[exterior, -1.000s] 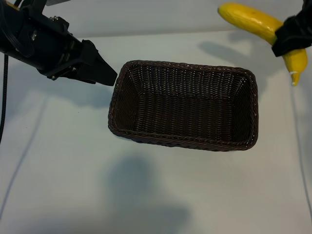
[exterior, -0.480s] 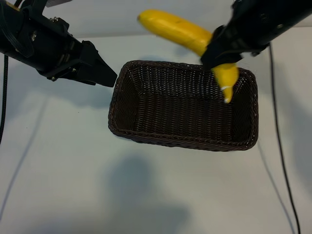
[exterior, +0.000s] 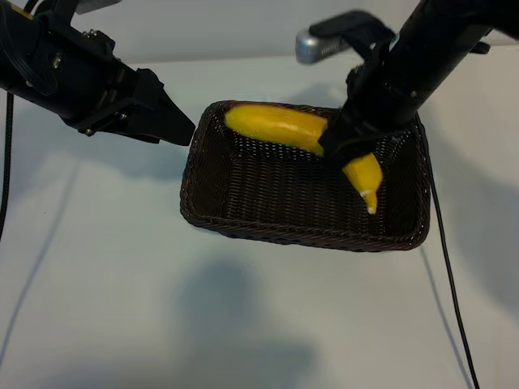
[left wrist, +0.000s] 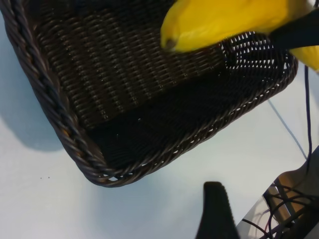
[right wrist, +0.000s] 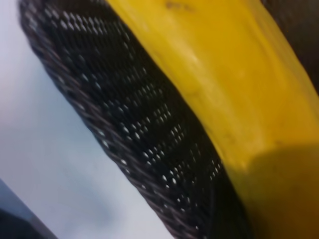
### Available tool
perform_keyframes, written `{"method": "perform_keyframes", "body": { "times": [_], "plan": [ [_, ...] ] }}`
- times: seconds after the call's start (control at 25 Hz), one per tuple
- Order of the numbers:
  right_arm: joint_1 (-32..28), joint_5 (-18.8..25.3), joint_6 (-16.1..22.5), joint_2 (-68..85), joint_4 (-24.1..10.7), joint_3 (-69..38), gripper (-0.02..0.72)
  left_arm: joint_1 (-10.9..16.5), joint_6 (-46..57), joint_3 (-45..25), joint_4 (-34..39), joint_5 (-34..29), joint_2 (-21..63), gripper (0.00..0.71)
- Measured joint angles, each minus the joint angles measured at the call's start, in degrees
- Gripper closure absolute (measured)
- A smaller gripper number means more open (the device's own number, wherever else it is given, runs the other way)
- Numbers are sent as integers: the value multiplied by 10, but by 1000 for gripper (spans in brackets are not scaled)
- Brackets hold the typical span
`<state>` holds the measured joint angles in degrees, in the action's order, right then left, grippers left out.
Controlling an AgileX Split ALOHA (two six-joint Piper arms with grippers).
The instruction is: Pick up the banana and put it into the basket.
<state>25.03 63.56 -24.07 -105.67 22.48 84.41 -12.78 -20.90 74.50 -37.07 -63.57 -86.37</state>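
From the outside view, my right tool [exterior: 347,146] is clamped across the banana [exterior: 276,126] past its middle, holding it over the inside of the basket [exterior: 212,217]. The dark tip lies toward the basket's end nearest my left tool [exterior: 172,121], and the pale stem points down toward the far end of the basket floor. My left tool waits just beside that near end, apart from the rim, over the bench [exterior: 97,308]. I cannot tell from here whether the banana already touches the weave, so I would lower gently until it rests, keep it lengthwise along the basket, then let go and lift straight up so the fingers do not drag it back out.

In the left wrist view, the banana's dark tip [left wrist: 172,42] hangs above the basket floor [left wrist: 124,64], inside the braided rim [left wrist: 60,124]. One finger [left wrist: 214,214] of my left tool shows at the edge, its jaws standing wide and holding nothing.

In the right wrist view, the banana [right wrist: 219,84] fills the frame with the basket wall [right wrist: 114,119] close behind it, so there is little room sideways; I should avoid any swing toward that wall.
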Motion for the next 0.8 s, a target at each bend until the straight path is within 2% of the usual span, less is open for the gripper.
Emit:
{"method": "perform_keyframes", "body": {
  "times": [0.2, 0.32, 0.4, 0.48, 0.64, 0.8],
  "plan": [
    [0, -9, 19, -4, 2, 0, 138, 0, 1, 0, 0, 0, 0, 195],
    [0, -22, 24, -4, 7, 0, 130, 0, 1, 0, 0, 0, 0, 195],
    [0, -29, 22, -4, 24, 0, 138, 0, 1, 0, 0, 0, 0, 195],
    [0, -34, 9, -4, 51, 0, 144, 0, 1, 0, 0, 0, 0, 195],
    [0, -35, -41, -4, 118, 0, 152, 0, 1, -3, 0, 0, 0, 195],
    [0, -29, -83, -4, 148, 0, 152, 0, -9, -17, 0, 0, 0, 195]
  ]
}}
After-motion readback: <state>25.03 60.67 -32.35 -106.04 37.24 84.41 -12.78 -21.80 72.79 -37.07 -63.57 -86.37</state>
